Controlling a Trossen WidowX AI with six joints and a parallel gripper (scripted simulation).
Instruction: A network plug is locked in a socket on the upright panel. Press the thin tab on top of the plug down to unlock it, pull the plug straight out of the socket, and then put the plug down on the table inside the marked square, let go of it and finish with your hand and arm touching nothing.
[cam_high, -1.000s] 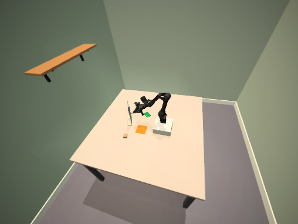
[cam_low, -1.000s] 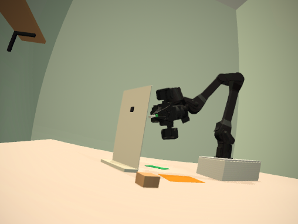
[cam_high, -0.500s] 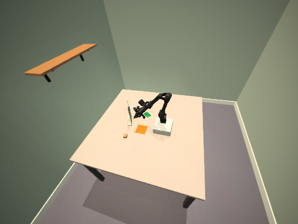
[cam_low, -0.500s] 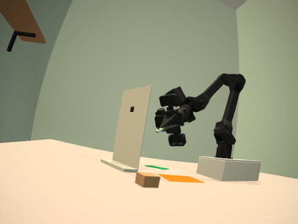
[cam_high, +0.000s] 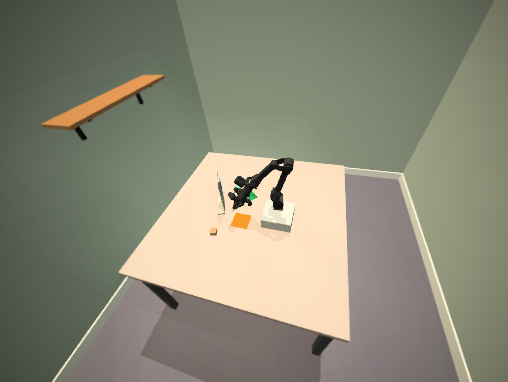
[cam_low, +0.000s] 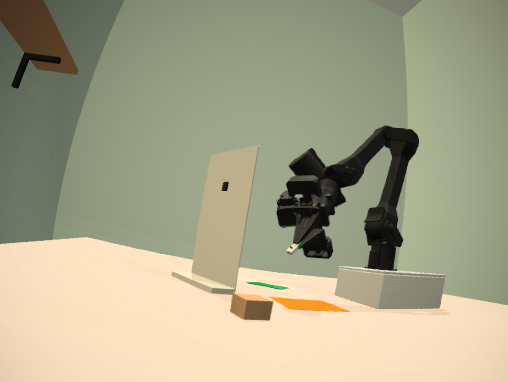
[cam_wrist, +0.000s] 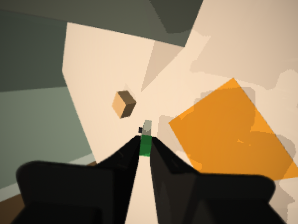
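Observation:
The plug (cam_low: 293, 248) (cam_wrist: 146, 144) has a green body and a pale front end with a small dark piece beside it. My gripper (cam_low: 300, 244) (cam_wrist: 145, 140) is shut on its green body, and the pale end sticks out past the fingertips, slanting downward. The plug is in the air, clear of the upright panel (cam_high: 220, 195) (cam_low: 220, 225), whose dark socket opening (cam_low: 225, 186) is empty. An orange square (cam_high: 240, 221) (cam_low: 310, 304) (cam_wrist: 225, 132) lies flat on the table, below the gripper and off to the right in the wrist view. A smaller green patch (cam_high: 253, 196) (cam_low: 267, 285) lies farther back.
A small wooden block (cam_high: 213, 231) (cam_low: 251, 310) (cam_wrist: 123, 104) sits near the panel's foot and the orange square. The arm stands on a pale box base (cam_high: 276, 225) (cam_low: 405, 290). A teal bit (cam_high: 238, 187) shows behind the gripper. A wooden shelf (cam_high: 105, 102) hangs on the wall.

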